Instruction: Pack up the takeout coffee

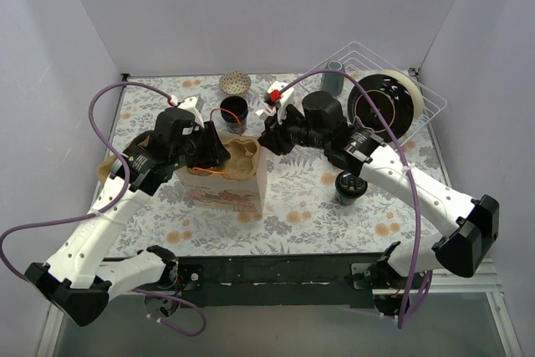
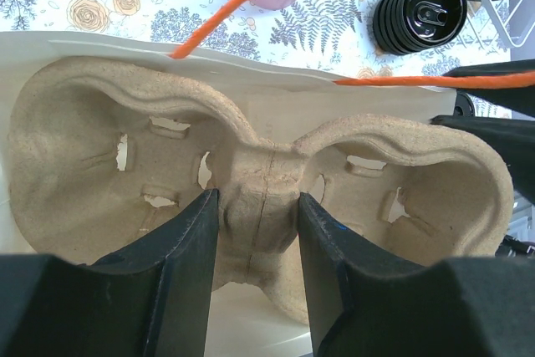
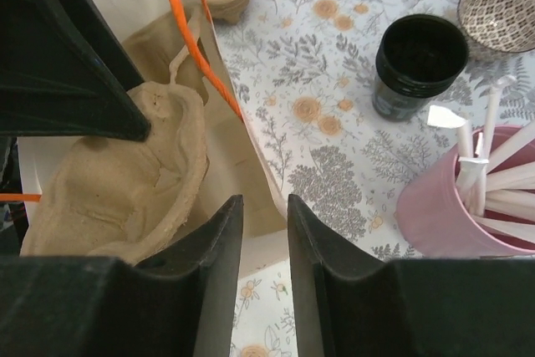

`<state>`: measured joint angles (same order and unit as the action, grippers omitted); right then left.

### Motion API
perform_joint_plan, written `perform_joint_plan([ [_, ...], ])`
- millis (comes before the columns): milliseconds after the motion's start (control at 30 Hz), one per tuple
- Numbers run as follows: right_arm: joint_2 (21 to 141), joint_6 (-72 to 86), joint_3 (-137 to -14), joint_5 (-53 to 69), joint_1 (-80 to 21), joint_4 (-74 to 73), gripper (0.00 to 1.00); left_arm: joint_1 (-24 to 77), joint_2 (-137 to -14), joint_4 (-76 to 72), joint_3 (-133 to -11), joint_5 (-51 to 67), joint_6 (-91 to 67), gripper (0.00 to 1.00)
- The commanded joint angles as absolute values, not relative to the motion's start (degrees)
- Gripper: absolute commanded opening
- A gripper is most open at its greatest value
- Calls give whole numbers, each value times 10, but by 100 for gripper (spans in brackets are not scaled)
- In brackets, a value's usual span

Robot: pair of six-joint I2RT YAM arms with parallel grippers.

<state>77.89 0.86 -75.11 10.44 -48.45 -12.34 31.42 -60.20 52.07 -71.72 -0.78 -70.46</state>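
The takeout coffee (image 1: 349, 186), a small black cup with a glossy black lid, stands on the floral table to the right of the paper bag (image 1: 226, 194); it also shows in the left wrist view (image 2: 420, 12). A brown pulp cup carrier (image 2: 84, 148) sits in the bag's mouth. My left gripper (image 2: 257, 198) reaches into the bag, shut on the carrier's central ridge. My right gripper (image 3: 265, 202) is at the bag's right rim (image 3: 234, 148), its jaws a narrow gap apart with the rim between them. Neither gripper touches the coffee.
A lidless black cup (image 1: 233, 110) and a patterned bowl (image 1: 236, 83) stand behind the bag. A pink cup of straws (image 3: 468, 198) is by my right gripper. A grey-blue tumbler (image 1: 334, 77) and a wire rack (image 1: 422, 89) holding a black dish are at the back right.
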Motion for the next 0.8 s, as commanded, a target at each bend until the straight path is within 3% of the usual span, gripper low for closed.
perform_joint_plan([
  [0, 801, -21, -806, 148, -487, -146, 36, 316, -590, 508, -713, -1, -686, 6],
  [400, 862, -77, -863, 132, -489, -225, 26, 316, -594, 512, -715, -1, -678, 5],
  [500, 871, -96, -882, 127, -490, -250, 15, 316, -600, 517, -718, -1, -672, 5],
  [533, 872, -100, -885, 128, -489, -255, 3, 316, -603, 519, -721, -1, -670, 5],
  [767, 861, -125, -888, 127, -492, -251, 1, 316, -616, 556, -749, -32, -657, 4],
])
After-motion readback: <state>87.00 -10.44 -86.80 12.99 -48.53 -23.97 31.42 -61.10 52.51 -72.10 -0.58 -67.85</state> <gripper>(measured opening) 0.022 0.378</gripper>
